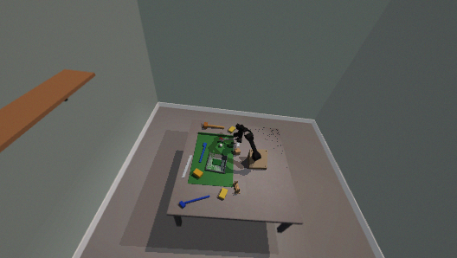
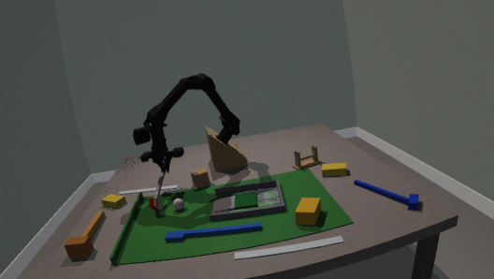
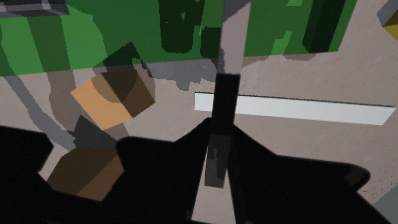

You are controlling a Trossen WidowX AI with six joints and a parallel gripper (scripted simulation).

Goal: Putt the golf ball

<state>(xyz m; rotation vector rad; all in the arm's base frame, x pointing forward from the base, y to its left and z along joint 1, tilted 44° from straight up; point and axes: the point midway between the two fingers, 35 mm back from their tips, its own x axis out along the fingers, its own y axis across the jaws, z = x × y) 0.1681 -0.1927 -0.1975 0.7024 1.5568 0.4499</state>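
The claw (image 2: 163,169) is pinched on the grey shaft of the red putter (image 2: 157,194), gripping it near the upper end. In the wrist view the dark fingers close on either side of the shaft, whose top pokes out just behind them. The putter hangs below the claw with its long axis nearly upright, leaning slightly, the red head (image 2: 153,204) at the bottom on or just above the green mat (image 2: 281,220); whether it touches cannot be told.

The white golf ball (image 2: 179,203) lies on the mat just beside the putter head, on the side toward the ramp and raised green (image 2: 246,200). That green patch sits inside a dark grey rectangular frame (image 2: 248,212); only the green pad and a paler patterned panel show inside it. The ball is outside the frame, near its end.

A low green wall (image 2: 125,229) edges the mat behind the putter. On the mat also lie a blue putter (image 2: 212,232), lengthwise along the frame, and an orange-yellow block (image 2: 308,211). A tan cube (image 2: 199,178) stands near the claw. Off the mat on the surface (image 2: 374,225) are a white strip (image 2: 288,247), another white strip (image 2: 140,190), an orange mallet (image 2: 84,238), a yellow block (image 2: 113,200), a second yellow block (image 2: 334,169), a small wooden gate (image 2: 306,158) and another blue putter (image 2: 387,194).
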